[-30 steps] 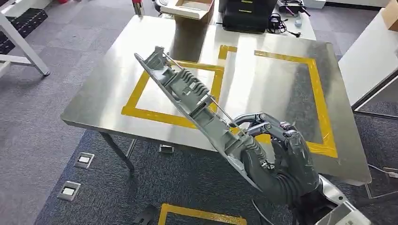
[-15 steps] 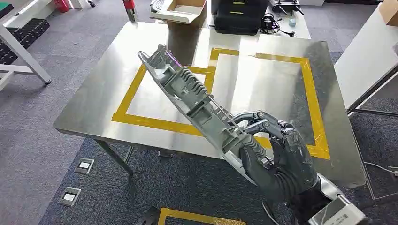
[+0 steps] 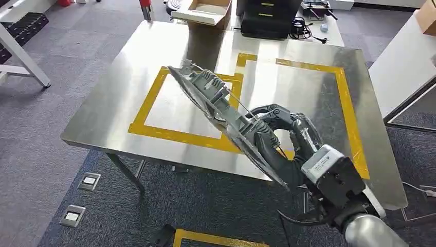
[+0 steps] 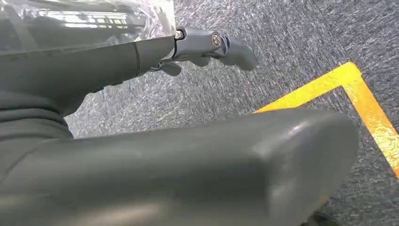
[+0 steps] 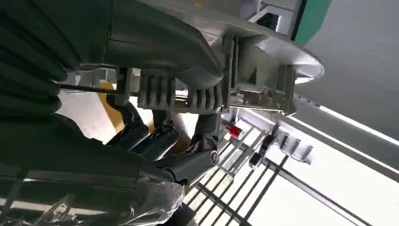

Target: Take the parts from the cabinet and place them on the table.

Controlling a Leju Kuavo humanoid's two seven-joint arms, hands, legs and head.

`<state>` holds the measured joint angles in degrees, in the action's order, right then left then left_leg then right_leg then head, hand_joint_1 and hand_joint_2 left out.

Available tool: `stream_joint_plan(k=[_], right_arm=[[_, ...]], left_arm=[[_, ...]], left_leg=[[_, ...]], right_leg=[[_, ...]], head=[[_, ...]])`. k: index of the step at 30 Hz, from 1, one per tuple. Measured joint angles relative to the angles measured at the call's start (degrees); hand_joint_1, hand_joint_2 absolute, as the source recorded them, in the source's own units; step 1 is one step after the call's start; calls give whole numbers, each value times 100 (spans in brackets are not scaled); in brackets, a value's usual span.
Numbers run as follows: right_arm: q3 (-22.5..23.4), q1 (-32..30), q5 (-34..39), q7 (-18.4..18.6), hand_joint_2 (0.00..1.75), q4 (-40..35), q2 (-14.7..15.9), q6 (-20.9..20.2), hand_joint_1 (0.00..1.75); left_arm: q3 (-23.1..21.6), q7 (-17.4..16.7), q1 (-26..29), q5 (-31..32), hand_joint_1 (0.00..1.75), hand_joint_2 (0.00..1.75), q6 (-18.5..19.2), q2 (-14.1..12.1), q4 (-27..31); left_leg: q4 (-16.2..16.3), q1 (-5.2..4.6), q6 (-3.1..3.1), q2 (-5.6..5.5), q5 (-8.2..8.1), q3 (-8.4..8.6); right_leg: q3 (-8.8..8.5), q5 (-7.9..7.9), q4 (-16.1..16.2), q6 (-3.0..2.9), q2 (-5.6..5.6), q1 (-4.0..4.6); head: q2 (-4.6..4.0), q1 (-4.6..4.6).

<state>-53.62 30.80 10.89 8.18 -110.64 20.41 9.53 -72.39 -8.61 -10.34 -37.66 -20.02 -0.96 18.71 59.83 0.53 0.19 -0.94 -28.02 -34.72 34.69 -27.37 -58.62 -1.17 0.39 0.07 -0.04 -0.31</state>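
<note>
A long grey moulded part [image 3: 216,103] with ribs and a thin rod is gripped at its lower end by my right hand [image 3: 280,141]. It slants up and to the left over the steel table [image 3: 113,103], above the left yellow-taped rectangle [image 3: 154,105]. In the right wrist view the part [image 5: 207,61] lies across the thumb, with dark fingers [image 5: 155,141] curled under it. My left hand [image 4: 188,155] hangs over grey carpet, fingers [image 4: 211,44] stretched out, holding nothing.
A cardboard box [image 3: 203,11] and a black case [image 3: 267,18] stand at the table's far edge. A white table [image 3: 406,62] flanks the right side, a white frame leg [image 3: 25,56] the left. Floor sockets [image 3: 88,181] and yellow floor tape [image 3: 216,237] lie below.
My right hand has turned at the wrist and moved forward over the table edge, carrying the part further over the yellow rectangle. The view has shifted slightly.
</note>
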Motion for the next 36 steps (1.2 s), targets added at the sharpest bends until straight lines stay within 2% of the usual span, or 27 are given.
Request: stream_joint_plan(k=[2,3,4,7,15,23,30,36], right_arm=[[-44,125,44,192,175,221,0,-63,175],[-74,177,59,297,175,334,2,-92,175],[-131,294,79,424,175,527,2,-138,175],[-232,542,286,603,175,961,7,-238,175],[-430,1121,350,1005,175,1759,31,-293,175],[-732,1478,127,1538,175,2403,85,-618,175],[-1069,1555,-250,1818,175,2992,90,-800,175],[-1254,1512,-577,1801,175,3573,50,-745,175]], left_arm=[[2,-24,-13,28,0,175,-72,18,0],[2,-37,-18,48,0,175,-83,22,0],[2,-72,-17,79,0,175,-92,39,0],[0,-111,-34,168,0,175,-90,81,0],[2,-177,-65,271,0,175,-70,120,0],[2,-273,-87,426,0,175,-28,157,0],[17,-302,-99,544,0,175,42,179,0],[96,-330,-97,636,0,175,55,199,0]], left_leg=[[0,-7,20,0,1,0],[0,-10,21,-1,2,-1],[0,-15,22,-1,2,-1],[1,-16,24,0,5,1],[-8,-13,26,2,16,18],[-16,-12,25,1,25,23],[-17,-12,25,-1,25,21],[-17,-12,25,-2,24,20]], right_leg=[[-2,3,7,12,-3,-6],[-2,3,7,18,-5,-8],[-1,5,8,53,-4,-16],[-1,8,9,70,-4,-16],[-2,10,7,75,-2,-12],[-6,13,5,76,-7,-10],[-6,12,5,76,-11,-11],[-5,12,5,77,-10,-11]], head=[[0,0],[0,7],[0,7],[0,13],[0,11],[0,11],[0,9],[0,11]])
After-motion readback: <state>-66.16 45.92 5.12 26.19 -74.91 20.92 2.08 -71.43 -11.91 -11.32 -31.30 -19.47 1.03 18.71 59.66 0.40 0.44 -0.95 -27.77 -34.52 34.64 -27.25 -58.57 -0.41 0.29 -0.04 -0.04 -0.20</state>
